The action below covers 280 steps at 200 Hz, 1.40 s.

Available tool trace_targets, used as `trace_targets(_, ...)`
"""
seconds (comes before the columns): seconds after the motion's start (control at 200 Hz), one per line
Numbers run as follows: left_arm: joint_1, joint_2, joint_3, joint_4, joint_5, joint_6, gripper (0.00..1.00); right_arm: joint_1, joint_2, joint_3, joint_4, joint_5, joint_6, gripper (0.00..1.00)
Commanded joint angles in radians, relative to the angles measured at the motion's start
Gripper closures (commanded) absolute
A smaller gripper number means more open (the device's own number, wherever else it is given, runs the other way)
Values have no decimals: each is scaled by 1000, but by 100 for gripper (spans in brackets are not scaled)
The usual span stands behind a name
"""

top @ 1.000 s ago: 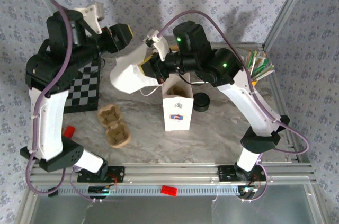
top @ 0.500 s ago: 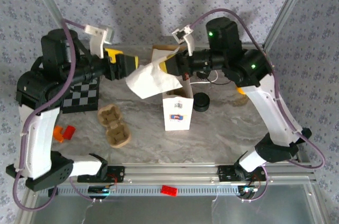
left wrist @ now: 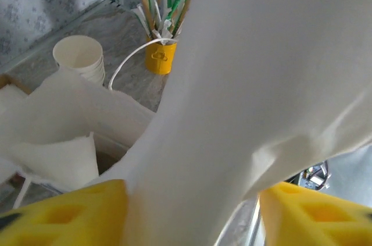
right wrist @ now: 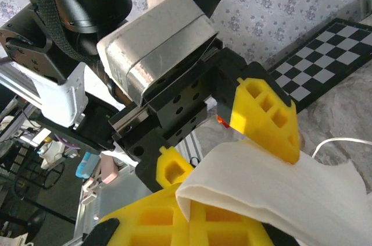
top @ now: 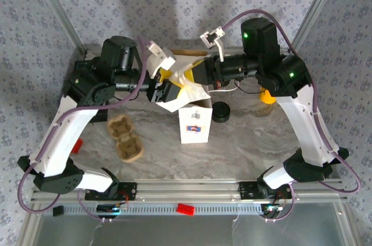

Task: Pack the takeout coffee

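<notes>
The right gripper [right wrist: 186, 220] clamps the paper [top: 180, 92], the left gripper [left wrist: 192, 211] straddles it half-spread, grip unclear, so opposing pulls could tear it or topple the bag [top: 195, 124].

Left pincer [top: 171, 87] — opposite, clamped right pincer [top: 190, 76]

The bag [top: 195, 123] stands mid-table, under my left gripper [top: 164, 92] and right gripper [top: 197, 75]. The cup carrier [top: 124, 136] lies to its left. The bucket [top: 266, 96] sits behind it on the right, beside the cup stack [left wrist: 78, 60].
</notes>
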<state>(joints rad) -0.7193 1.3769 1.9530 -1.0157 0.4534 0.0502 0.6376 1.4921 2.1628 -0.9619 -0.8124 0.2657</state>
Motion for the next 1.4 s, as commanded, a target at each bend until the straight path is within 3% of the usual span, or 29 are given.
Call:
trace_targets(0.0, -8, -5, 3, 58, 45, 46, 56, -17, -19, -8, 1, -38, 9, 100)
trace_targets(0.06, -8, -14, -18, 66, 36, 51, 61, -24, -25, -22, 15, -53, 19, 100)
trace_targets(0.155, -9, -26, -32, 81, 11, 34, 80, -38, -34, -34, 17, -44, 21, 100)
trace_targets(0.215, -8, -30, -30, 86, 15, 12, 87, -51, -40, -37, 17, -41, 21, 100)
trace_targets(0.265, -11, -32, -25, 86, 7, -20, 88, -60, -48, -39, 17, -20, 21, 83)
trace_targets(0.325, -10, -32, -23, 94, -23, -69, 94, -75, -64, -41, 18, 9, 21, 70)
trace_targets(0.395, -11, -17, -9, 93, -108, -171, 100, -103, -87, -44, 12, 76, 30, 45)
trace_targets(0.525, -18, 35, 86, 81, -244, -438, 100, -160, -145, -72, -19, 284, 50, 27)
trace_targets(0.615, -49, 56, 102, 109, -354, -575, 100, -196, -196, -137, 2, 360, 70, 16)
trace_targets(0.74, -102, 127, 188, 52, -549, -708, 100, -242, -260, -233, 47, 379, 109, 9)
trace_targets(0.92, -150, 231, 254, -2, -678, -828, 100, -290, -310, -310, 44, 391, 145, 3)
trace_targets(1.109, -215, 358, 382, -135, -828, -816, 100, -321, -345, -377, 64, 351, 164, 0)
trace_targets(1.239, -218, 413, 375, -100, -774, -838, 100, -339, -363, -412, 89, 330, 179, 0)
trace_targets(1.394, -228, 435, 359, -179, -857, -889, 100, -358, -384, -443, 105, 302, 185, 0)
